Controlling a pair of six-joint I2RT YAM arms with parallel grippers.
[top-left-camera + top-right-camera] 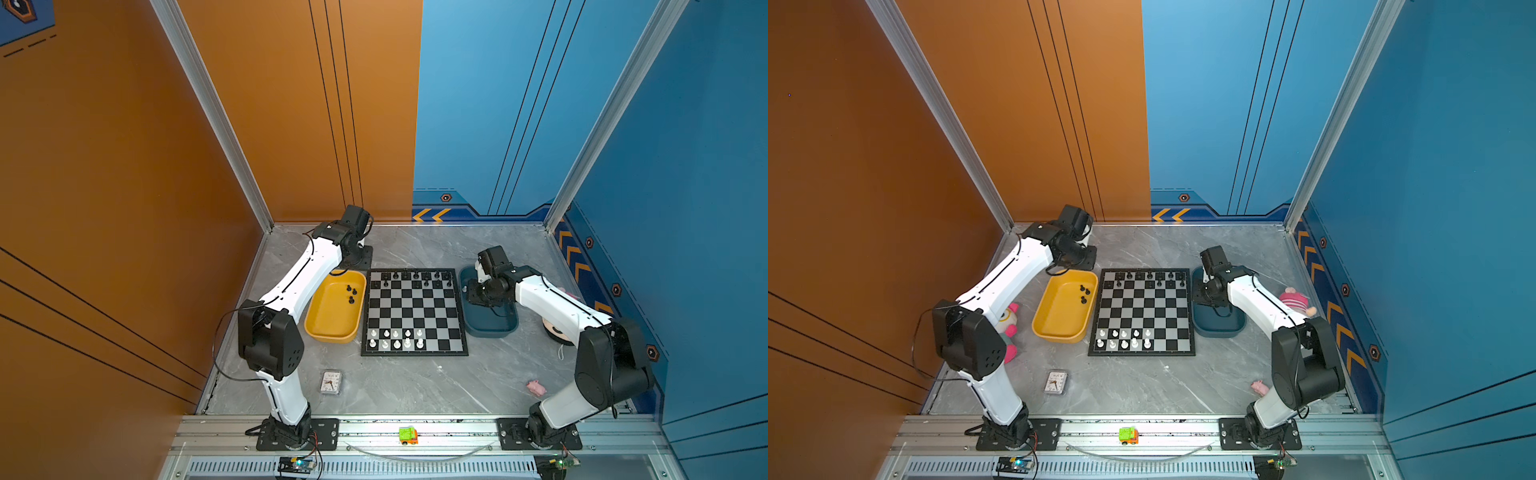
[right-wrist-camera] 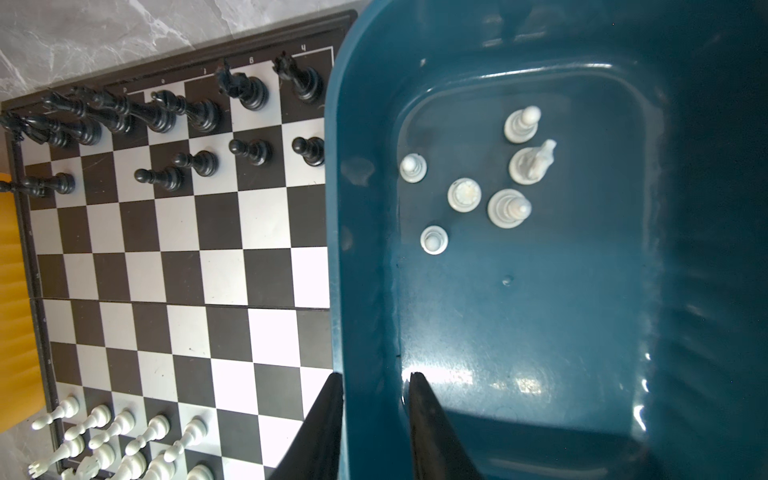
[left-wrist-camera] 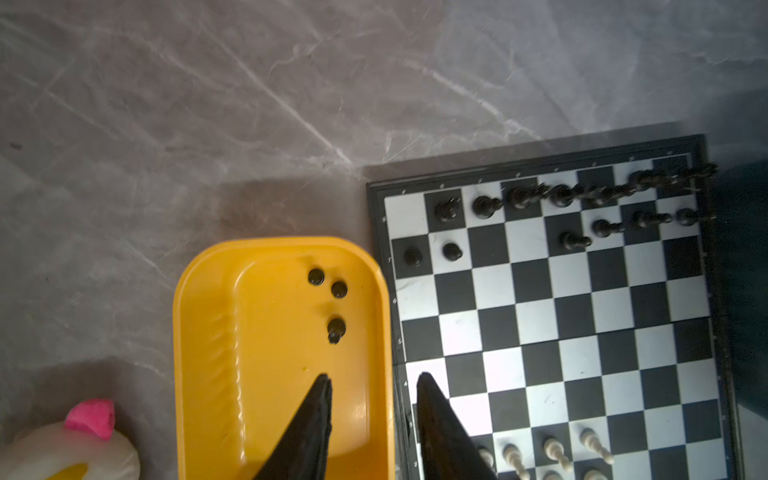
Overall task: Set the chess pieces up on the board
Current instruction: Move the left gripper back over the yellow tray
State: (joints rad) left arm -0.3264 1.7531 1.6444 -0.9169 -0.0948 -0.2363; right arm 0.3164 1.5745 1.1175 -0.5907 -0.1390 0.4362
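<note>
1. Left gripper (image 3: 374, 378): jaws apart, empty, above the yellow tray's (image 3: 183, 332) board-side rim; three black pieces (image 3: 336, 328) crowd its far end; a pick could topple neighbours.
2. Board (image 3: 582, 311), centre of the table (image 1: 415, 386): black men (image 3: 484, 206) along far edge, white men (image 2: 156, 426) at near-left corner.
3. Right gripper (image 2: 376, 376): jaws apart, empty, over the teal tray's (image 2: 345, 208) wall; six white pieces (image 2: 464, 194) cluster inside; the wall may snag a finger.

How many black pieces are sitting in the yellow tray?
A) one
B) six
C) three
C: three black pieces stand in the yellow tray, two close together and one a little apart.
</note>
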